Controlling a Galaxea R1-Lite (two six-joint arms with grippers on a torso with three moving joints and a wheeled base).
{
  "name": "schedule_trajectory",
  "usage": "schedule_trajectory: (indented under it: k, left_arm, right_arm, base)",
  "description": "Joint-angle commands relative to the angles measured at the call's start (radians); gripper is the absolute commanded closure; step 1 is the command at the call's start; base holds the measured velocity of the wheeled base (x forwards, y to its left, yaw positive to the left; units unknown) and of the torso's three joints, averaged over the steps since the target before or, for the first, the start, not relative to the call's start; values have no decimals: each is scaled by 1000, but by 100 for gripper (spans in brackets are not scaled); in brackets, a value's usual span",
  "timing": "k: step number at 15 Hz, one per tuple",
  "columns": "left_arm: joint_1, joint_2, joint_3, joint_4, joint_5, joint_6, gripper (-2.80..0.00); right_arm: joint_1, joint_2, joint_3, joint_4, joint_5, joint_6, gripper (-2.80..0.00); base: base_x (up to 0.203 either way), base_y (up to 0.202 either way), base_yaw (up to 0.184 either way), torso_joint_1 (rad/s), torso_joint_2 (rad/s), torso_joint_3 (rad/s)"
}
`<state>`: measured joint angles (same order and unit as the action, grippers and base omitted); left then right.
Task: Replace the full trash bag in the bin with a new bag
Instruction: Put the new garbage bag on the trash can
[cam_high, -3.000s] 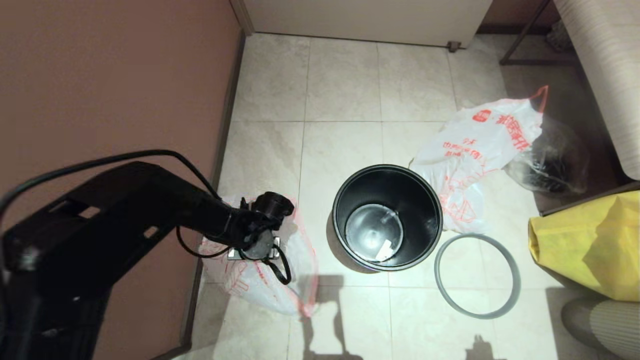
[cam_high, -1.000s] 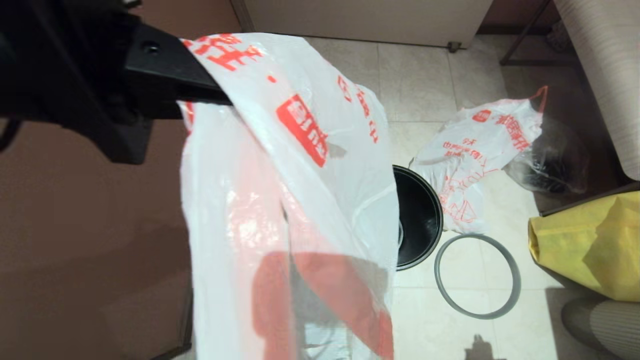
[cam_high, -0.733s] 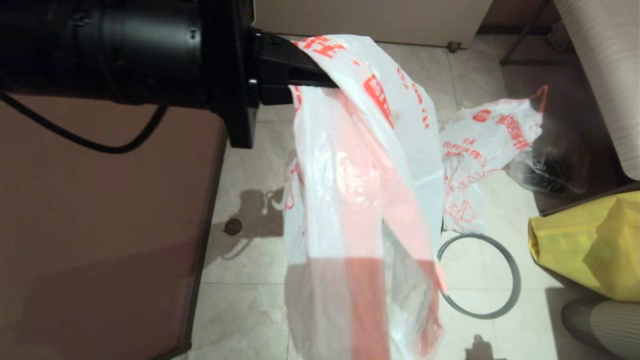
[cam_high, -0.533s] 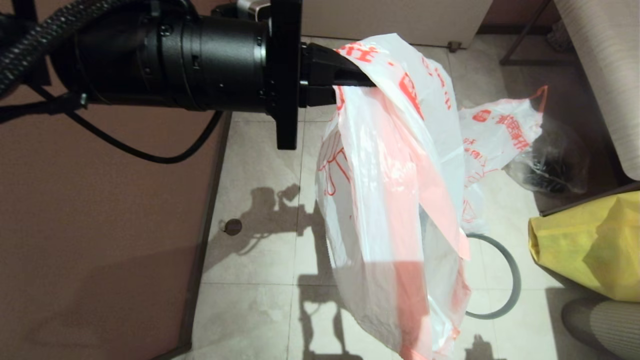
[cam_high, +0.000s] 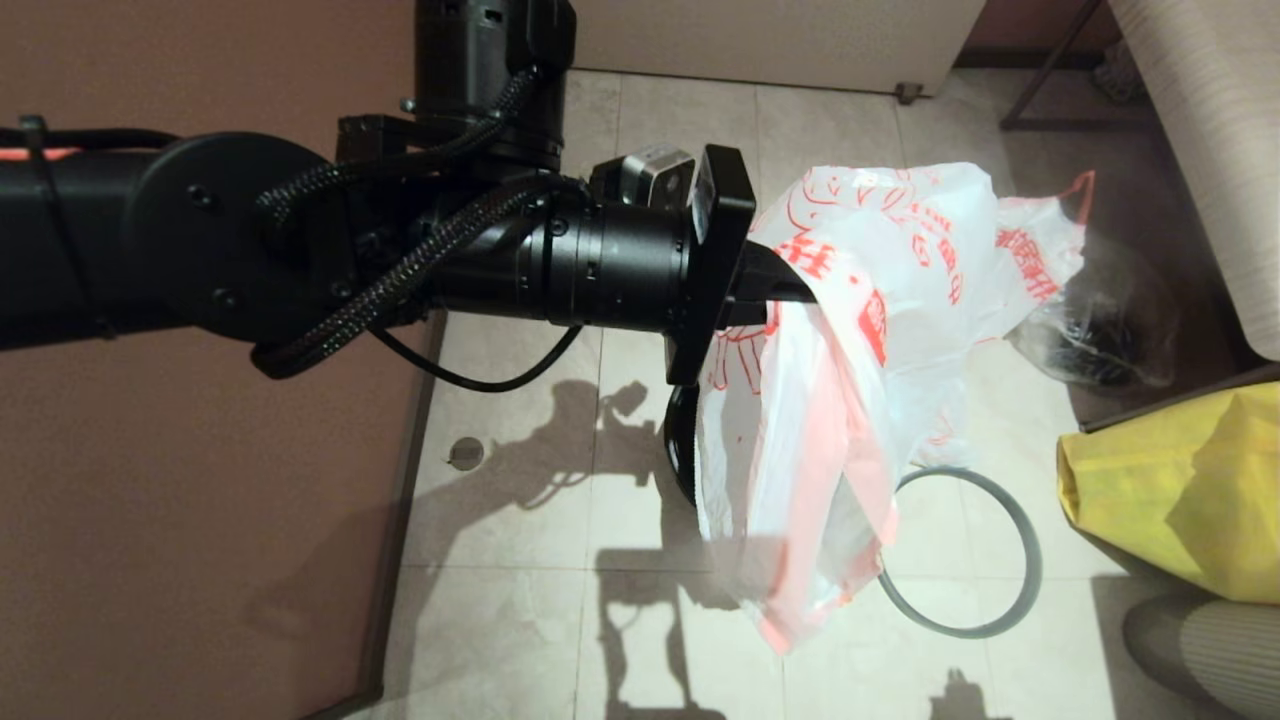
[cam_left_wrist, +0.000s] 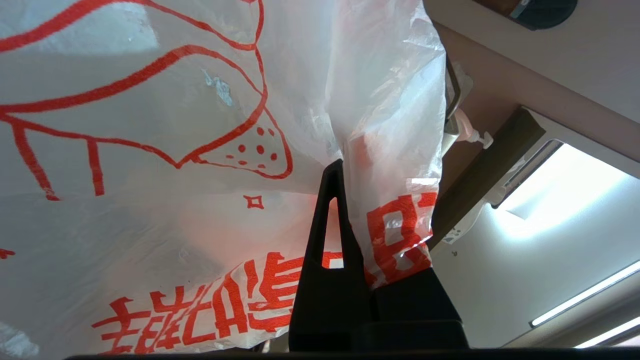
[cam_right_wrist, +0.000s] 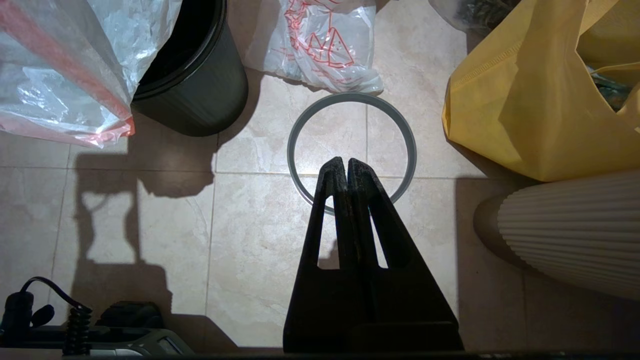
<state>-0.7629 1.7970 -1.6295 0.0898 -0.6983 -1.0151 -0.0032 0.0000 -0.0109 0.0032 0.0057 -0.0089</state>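
Hanging from the left end effector (cam_high: 800, 290), clamped on its upper plastic: new bag (cam_high: 850, 400), thin white see-through carrier with red print and cat drawing, limp, no bottles, suspended above the bin (cam_high: 682, 450); bin small, round, black, mostly hidden beneath it; grey ring rim (cam_high: 1010, 590) off, flat on the floor just beside the bin; full trash bag (cam_high: 1035, 255) out, on the floor beyond the bin. Judged: removal done; lining the bin and refitting the ring remain. Right end effector (cam_right_wrist: 346, 165) shut, empty, over the ring near the bin.
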Motion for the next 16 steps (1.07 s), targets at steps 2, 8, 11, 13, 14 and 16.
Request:
schedule_trajectory:
  k: [2,8,11,13,14,16]
  left_arm:
    - [-35,-35,45,-3,-1,-10,0]
    - [-79,-108,86,75,59,-111,0]
    - [-105,-102,157,83,61,-74,0]
    - [-115,-74,185,80,76,-51,0]
    - [-110,-42,184,78,84,-37,0]
    - [-87,32,177,75,94,-10,0]
  right_arm:
    - [0,2,0,0,0,0,0]
    - [0,2,0,0,0,0,0]
    - [0,2,0,0,0,0,0]
    - [0,2,0,0,0,0,0]
    - [0,2,0,0,0,0,0]
    - [0,2,0,0,0,0,0]
  base:
    - [0,0,0,0,0,0]
    - [0,0,0,0,0,0]
    - [0,0,0,0,0,0]
    - [0,0,0,0,0,0]
    - [0,0,0,0,0,0]
    - [0,0,0,0,0,0]
